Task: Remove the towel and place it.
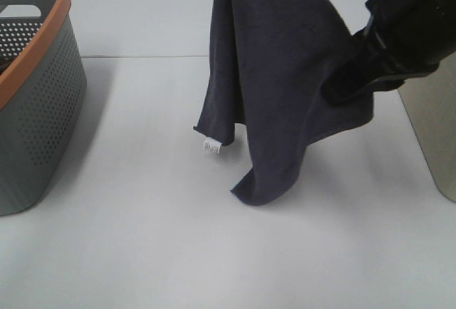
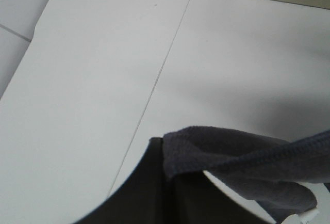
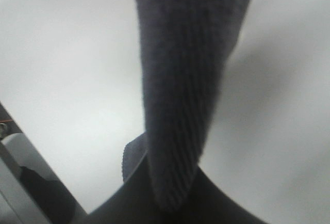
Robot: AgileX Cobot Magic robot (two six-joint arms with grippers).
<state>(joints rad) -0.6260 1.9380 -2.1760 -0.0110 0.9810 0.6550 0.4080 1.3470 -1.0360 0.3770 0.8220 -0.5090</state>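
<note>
Charcoal-navy terry: towel [image 1: 278, 60] hanging in the centre of the exterior view, running up out of the top edge and widening downward. Lowest corner hanging a little below the middle of the frame, curled slightly. Small white tag [image 1: 211, 145] dangling at the lower-left corner of the cloth, higher than that lowest corner.

Right edge of the cloth drawn outward toward the right of the frame, met there by the black right gripper [image 1: 336, 92], jaws clamped on that edge. From the right wrist, a thick ribbed band of the same cloth rising out of the dark jaws at the bottom of the picture, pinched between them.

From the left wrist, left gripper [image 2: 165, 149] dark at the bottom centre, jaws together on a hemmed fold of the towel, the fold trailing off toward the lower right of that picture.

Grey perforated basket [image 1: 43, 102] with an orange rim standing at the left edge of the exterior view, well apart from the towel. Thin seam [image 1: 142, 56] crossing the tabletop in the upper part of the frame, passing behind the cloth. Beige object [image 1: 436, 131] at the right edge, partly behind the right arm and cropped by the frame.
</note>
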